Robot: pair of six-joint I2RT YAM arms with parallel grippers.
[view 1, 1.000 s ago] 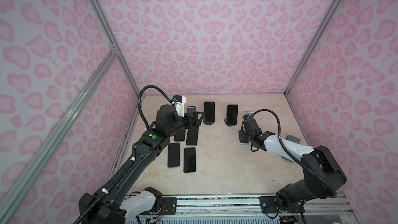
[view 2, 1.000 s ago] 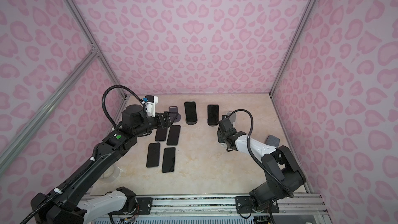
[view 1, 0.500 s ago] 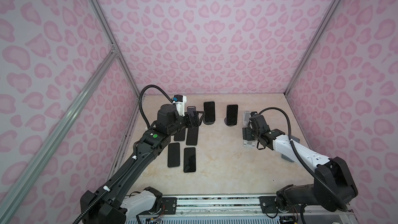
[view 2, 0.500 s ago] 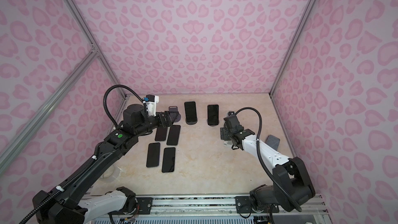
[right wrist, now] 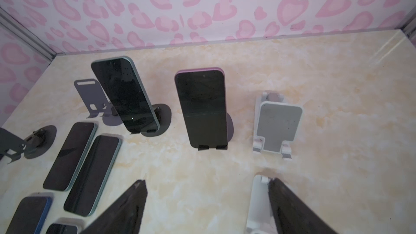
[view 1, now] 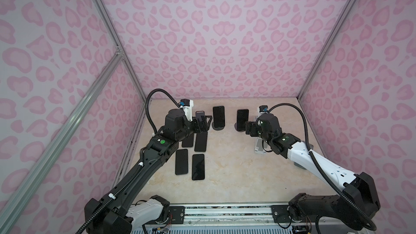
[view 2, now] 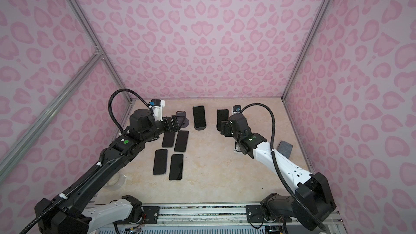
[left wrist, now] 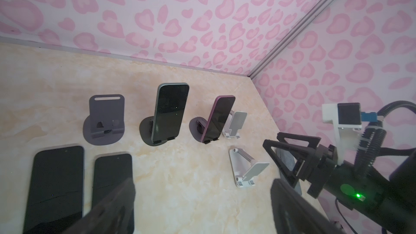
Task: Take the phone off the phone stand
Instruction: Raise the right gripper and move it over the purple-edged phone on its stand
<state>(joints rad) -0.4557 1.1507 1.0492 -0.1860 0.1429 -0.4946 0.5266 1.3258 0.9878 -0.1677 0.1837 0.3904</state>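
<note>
Phones lean on two of the stands near the back wall: a purple-edged phone (right wrist: 203,109) on its dark stand (right wrist: 230,124), and a teal-edged phone (right wrist: 125,94) just beside it, toward the left arm's side. Four flat phones (view 1: 198,167) lie on the table (right wrist: 337,86). I judge the purple-edged phone to be my target, since the right gripper (right wrist: 206,186) points straight at it, fingers spread wide with nothing between them, short of contact. The left gripper (left wrist: 202,187) is spread and empty too, hovering near an empty grey stand (left wrist: 105,113). I expect the phone to handle as a stiff, dense slab with slick glass on the front, so I would take it across its two long purple edges, above the middle, not face to back. Its foot sits behind two small lips, so it wants lifting up and out; the stand looks light and may tip or drag along. An empty white stand (right wrist: 279,120) stands near on the other side and may crowd the outer finger. Screens are dark, and I can read no brand, label or writing anywhere.
</note>
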